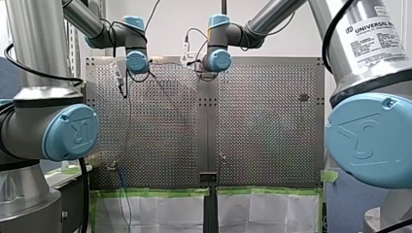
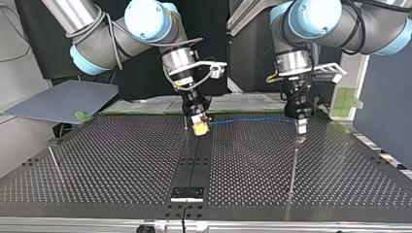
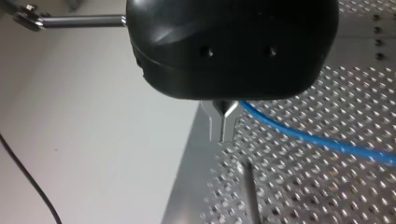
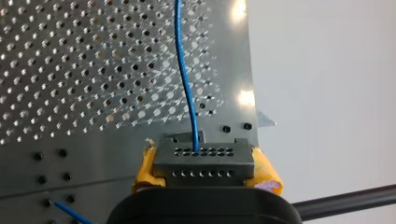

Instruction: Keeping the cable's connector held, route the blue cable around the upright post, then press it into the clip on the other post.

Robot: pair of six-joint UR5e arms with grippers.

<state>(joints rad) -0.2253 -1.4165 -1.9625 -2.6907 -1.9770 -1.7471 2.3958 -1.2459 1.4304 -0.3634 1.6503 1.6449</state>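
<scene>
In the top view my right gripper (image 2: pixel 200 127) hangs over the table's far middle. Its yellow pads (image 4: pixel 267 175) are shut on the grey connector (image 4: pixel 203 161). The blue cable (image 2: pixel 252 119) runs level from the connector to my left gripper (image 2: pixel 301 127) at the right. In the left wrist view the metal fingers (image 3: pixel 223 126) are pressed together and the blue cable (image 3: pixel 308 136) comes out from behind them. An upright post (image 2: pixel 294 162) stands just below my left gripper. A thin post (image 2: pixel 185 124) rises beside the connector.
A third post (image 2: pixel 53 162) stands at the top view's left on the perforated table (image 2: pixel 121 160). A small black block (image 2: pixel 187 193) sits at the near middle edge. A rod with a clip end (image 3: pixel 28 11) shows beside my left gripper.
</scene>
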